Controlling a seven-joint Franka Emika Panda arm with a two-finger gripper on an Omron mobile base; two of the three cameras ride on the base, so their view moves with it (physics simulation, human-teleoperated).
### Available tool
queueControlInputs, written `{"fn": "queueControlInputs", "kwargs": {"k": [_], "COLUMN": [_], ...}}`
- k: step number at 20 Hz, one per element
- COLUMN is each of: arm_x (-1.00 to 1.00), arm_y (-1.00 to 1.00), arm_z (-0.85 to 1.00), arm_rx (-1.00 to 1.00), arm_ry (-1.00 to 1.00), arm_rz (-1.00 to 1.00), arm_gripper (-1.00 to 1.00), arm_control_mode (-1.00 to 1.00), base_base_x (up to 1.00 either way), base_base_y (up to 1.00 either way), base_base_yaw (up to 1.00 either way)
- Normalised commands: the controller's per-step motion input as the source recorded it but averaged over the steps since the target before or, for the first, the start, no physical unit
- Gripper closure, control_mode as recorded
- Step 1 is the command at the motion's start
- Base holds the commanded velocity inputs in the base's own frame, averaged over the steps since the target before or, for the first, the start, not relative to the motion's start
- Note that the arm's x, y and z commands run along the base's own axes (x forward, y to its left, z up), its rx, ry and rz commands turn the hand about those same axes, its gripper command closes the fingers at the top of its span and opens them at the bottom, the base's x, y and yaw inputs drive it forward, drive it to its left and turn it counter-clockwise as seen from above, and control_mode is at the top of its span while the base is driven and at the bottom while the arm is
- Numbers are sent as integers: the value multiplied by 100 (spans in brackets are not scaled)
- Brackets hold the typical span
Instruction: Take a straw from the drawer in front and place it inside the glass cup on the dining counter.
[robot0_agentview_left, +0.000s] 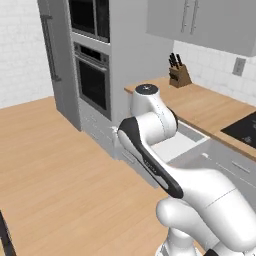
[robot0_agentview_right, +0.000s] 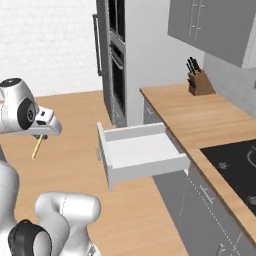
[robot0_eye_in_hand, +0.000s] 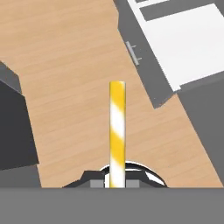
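Gripper (robot0_eye_in_hand: 117, 183) on straw (robot0_eye_in_hand: 117, 131) — stripes close-up

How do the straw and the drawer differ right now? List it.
The straw is a thin stick striped yellow and white; the drawer is a wide, shallow light-grey box with a pale inside. The straw hangs above the wooden floor, clamped in the shut tool; the drawer sits in the cabinet front, pulled open. The straw lies clear of the drawer, off to its side. They share little beyond pale tones.
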Motion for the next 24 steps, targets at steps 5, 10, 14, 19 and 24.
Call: {"fn": "queueControlInputs", "kwargs": {"k": [5,10,14,19,24], "arm_x": [0,0,0,0,0], "arm_y": [0,0,0,0,0], "arm_z": [0,0,0,0,0], "arm_rx": [0,0,0,0,0], "arm_ry": [0,0,0,0,0], "arm_rz": [0,0,0,0,0], "arm_gripper": [100,100,100,100,100], "arm_control_mode": [100,100,100,100,100], "base_base_x": [66,100,100,100,100], "base_base_y": [62,17,44,40,29], "base_base_yaw": [19,14,17,22,29]}}
